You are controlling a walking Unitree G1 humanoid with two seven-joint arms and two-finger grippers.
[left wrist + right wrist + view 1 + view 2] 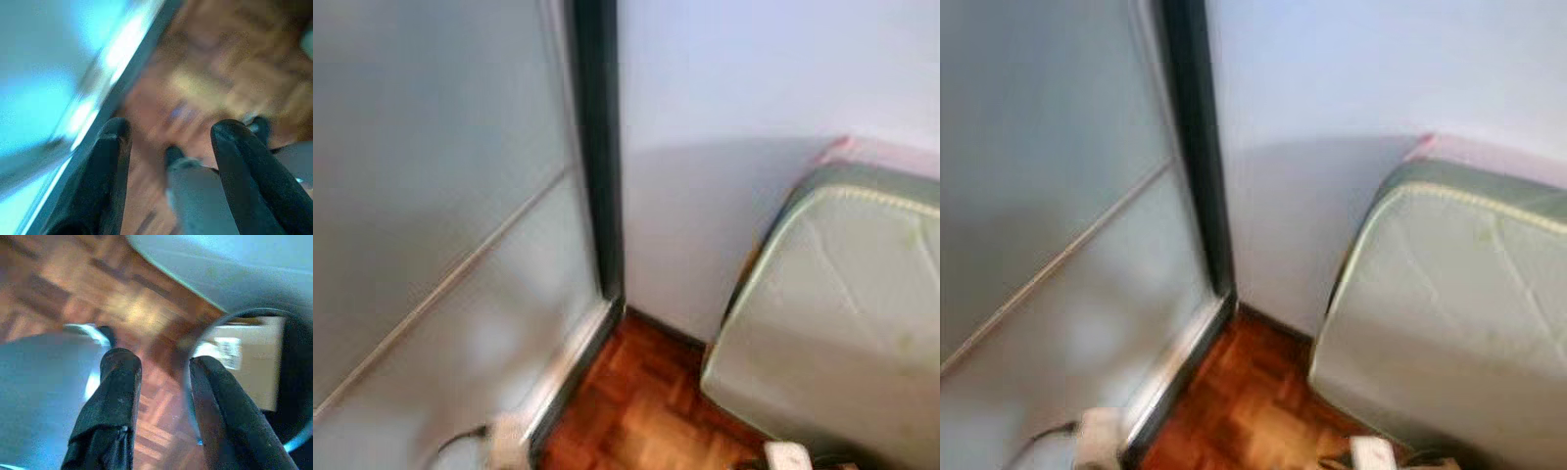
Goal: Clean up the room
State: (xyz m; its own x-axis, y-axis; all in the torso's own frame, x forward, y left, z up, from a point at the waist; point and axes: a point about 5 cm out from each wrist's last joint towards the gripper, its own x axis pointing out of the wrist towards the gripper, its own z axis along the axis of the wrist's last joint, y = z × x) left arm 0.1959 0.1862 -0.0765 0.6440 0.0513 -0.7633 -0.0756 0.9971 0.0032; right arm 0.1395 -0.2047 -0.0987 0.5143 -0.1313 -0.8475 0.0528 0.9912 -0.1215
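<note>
I see a pale green quilted mattress [842, 323] with piped edges leaning in the corner on reddish parquet floor [636, 411], beside a frosted sliding door [431, 245] with a dark frame. My left gripper [168, 134] and right gripper [159, 364] both hang spread apart, empty, above the wood.

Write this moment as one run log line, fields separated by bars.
scene: room corner, mattress leaning on wall | floor: wood parquet | left pincer: open, nothing held | right pincer: open, nothing held
</note>
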